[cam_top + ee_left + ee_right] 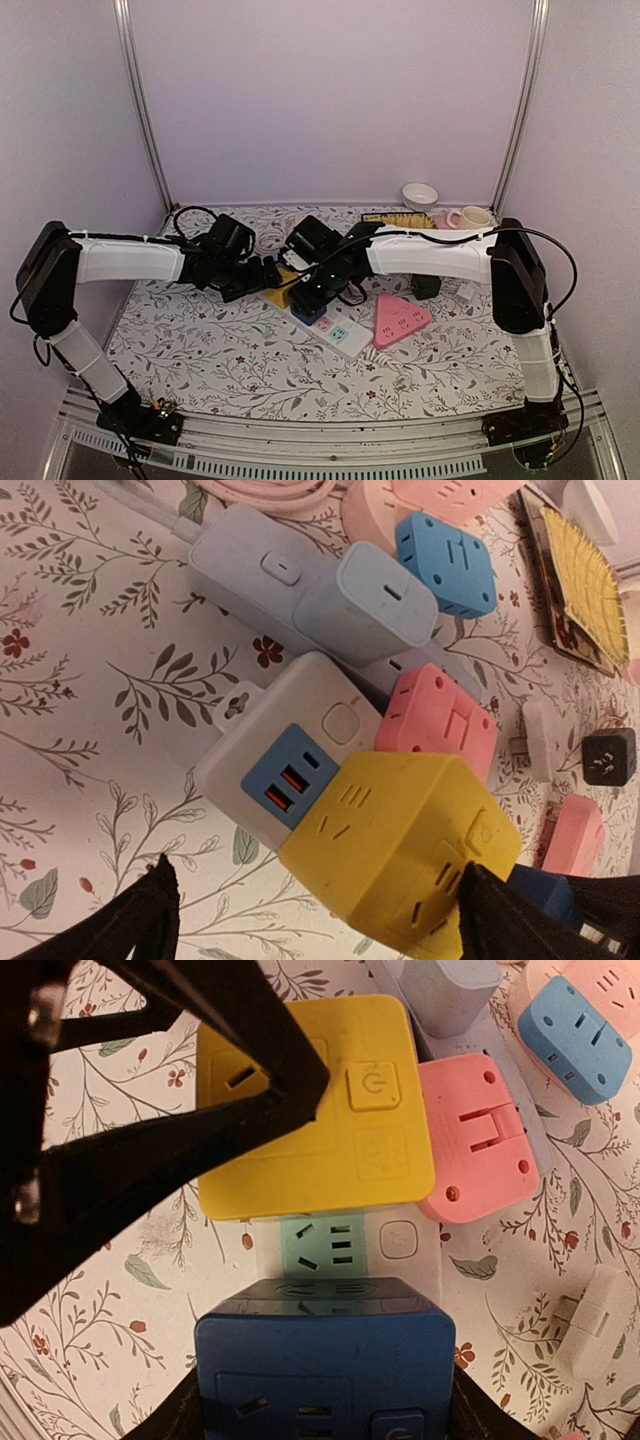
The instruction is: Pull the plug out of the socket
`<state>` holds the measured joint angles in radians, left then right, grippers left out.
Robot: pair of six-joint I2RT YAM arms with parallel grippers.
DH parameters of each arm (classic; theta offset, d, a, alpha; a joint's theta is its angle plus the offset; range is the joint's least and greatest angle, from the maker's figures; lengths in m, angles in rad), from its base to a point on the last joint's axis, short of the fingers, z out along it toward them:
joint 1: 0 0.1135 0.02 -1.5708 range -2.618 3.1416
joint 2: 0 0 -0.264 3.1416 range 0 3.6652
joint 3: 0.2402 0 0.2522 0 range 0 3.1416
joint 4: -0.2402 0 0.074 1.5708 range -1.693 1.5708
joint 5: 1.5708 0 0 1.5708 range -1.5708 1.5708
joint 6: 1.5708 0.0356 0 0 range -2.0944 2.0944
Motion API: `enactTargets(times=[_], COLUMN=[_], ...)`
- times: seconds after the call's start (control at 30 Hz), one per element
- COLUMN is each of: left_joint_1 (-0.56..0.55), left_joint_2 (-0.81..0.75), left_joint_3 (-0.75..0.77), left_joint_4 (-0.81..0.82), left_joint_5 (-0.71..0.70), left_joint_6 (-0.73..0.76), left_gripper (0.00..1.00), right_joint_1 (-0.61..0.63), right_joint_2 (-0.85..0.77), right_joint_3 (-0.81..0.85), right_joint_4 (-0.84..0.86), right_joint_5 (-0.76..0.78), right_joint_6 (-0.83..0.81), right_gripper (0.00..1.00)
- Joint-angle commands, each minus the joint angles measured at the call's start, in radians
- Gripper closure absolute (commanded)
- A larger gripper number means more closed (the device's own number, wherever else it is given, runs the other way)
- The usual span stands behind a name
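Both arms, the left arm (pixel 130 262) and the right arm (pixel 430 252), reach in from the near corners of the table (pixel 200 350), forearms roughly level, wrists meeting at mid-table. The right gripper (pixel 322 1410) hangs over the dark blue cube plug (pixel 325 1360), its fingers pressed against two opposite sides. The plug sits on the white power strip (pixel 338 333), socket face up. From above, the strip's long axis runs 10 o'clock to 4 o'clock. In the right wrist view, a yellow cube (pixel 400 850) stands at the plug's 12 o'clock, straddled by the wide-spread, empty left gripper (pixel 320 915).

Left tool (pixel 315 868) splayed, right tool (pixel 325 1400) clamping
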<state>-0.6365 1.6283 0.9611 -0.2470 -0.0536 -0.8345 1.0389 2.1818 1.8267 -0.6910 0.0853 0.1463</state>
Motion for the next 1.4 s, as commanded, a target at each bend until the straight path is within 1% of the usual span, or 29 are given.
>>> enactTargets(times=[0.0, 0.13, 0.37, 0.63, 0.77, 0.97, 1.17, 1.27, 1.37], left_joint_1=[-0.003, -0.009, -0.016, -0.029, -0.045, -0.065, -0.075, -0.077, -0.077], left_joint_2=[0.028, 0.016, 0.003, -0.002, -0.001, -0.005, -0.007, -0.001, 0.009], left_joint_3=[-0.071, -0.101, -0.116, -0.048, 0.008, 0.082, 0.135, 0.155, 0.173], left_joint_4=[-0.103, -0.103, -0.104, -0.126, -0.145, -0.164, -0.176, -0.179, -0.181], left_joint_5=[-0.022, -0.024, -0.027, -0.037, -0.046, -0.052, -0.055, -0.056, -0.049], left_joint_6=[-0.008, -0.019, -0.026, 0.008, 0.032, 0.056, 0.074, 0.082, 0.088], left_gripper=[0.03, 0.03, 0.03, 0.03, 0.03, 0.03, 0.03, 0.03, 0.03], right_joint_1=[-0.021, -0.049, -0.052, -0.109, -0.155, -0.257, -0.413, -0.503, -0.598], right_joint_2=[-0.031, -0.036, -0.064, -0.121, -0.164, -0.311, -0.535, -0.638, -0.73], right_joint_3=[0.091, 0.094, 0.082, 0.049, -0.006, -0.207, -0.491, -0.647, -0.77], right_joint_4=[0.05, 0.058, 0.055, 0.059, 0.079, 0.157, 0.249, 0.285, 0.311], right_joint_5=[-0.053, -0.095, -0.057, -0.073, -0.087, -0.112, -0.139, -0.162, -0.183], right_joint_6=[0.027, 0.058, 0.049, 0.075, 0.105, 0.183, 0.273, 0.321, 0.364], right_gripper=[0.7, 0.71, 0.73, 0.72, 0.73, 0.73, 0.73, 0.73, 0.73])
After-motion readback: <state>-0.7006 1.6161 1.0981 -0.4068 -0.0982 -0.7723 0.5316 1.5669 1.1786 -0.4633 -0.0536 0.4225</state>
